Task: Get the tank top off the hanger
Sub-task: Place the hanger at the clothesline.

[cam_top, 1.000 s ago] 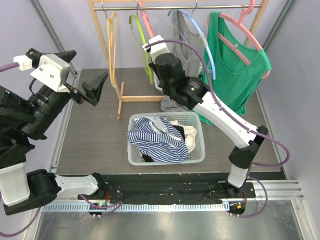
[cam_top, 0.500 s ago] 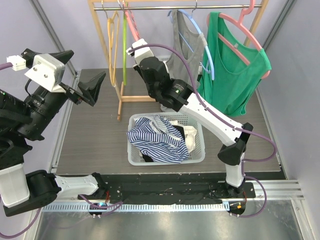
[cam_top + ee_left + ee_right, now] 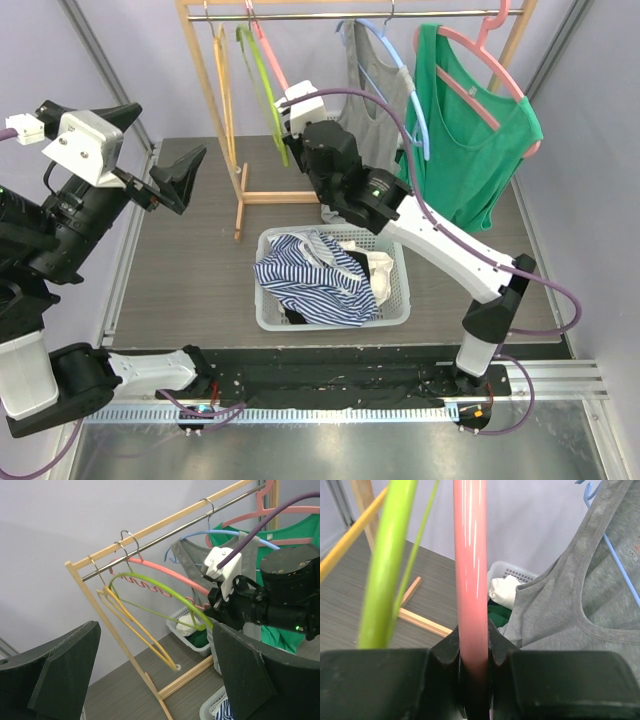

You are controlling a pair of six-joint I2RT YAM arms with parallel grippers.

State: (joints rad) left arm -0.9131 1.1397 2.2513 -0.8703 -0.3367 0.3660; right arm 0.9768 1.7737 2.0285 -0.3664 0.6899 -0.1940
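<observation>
A grey tank top [image 3: 365, 100] hangs on a blue hanger [image 3: 398, 58] at the middle of the rail; a green tank top [image 3: 470, 150] hangs on a pink hanger [image 3: 478, 68] to its right. My right gripper [image 3: 297, 118] is shut on the lower arm of a bare pink hanger [image 3: 470, 570], just left of the grey tank top [image 3: 570, 605], and touches no cloth. In the right wrist view the right gripper [image 3: 472, 645] has its jaws pressed on that pink bar. My left gripper [image 3: 160, 150] is open and empty, raised at the far left, apart from the rack.
A bare lime-green hanger [image 3: 262, 85] and a bare yellow hanger [image 3: 225, 90] hang left of the gripped one. A white basket [image 3: 265, 300] with a striped garment [image 3: 305, 275] sits in front of the wooden rack [image 3: 240, 200]. A small white bin [image 3: 512, 575] of clothes stands behind.
My right gripper swung left with the bare pink hanger, then came back right near the grey tank top. The lime-green hanger swayed with it. The left arm barely shifted.
</observation>
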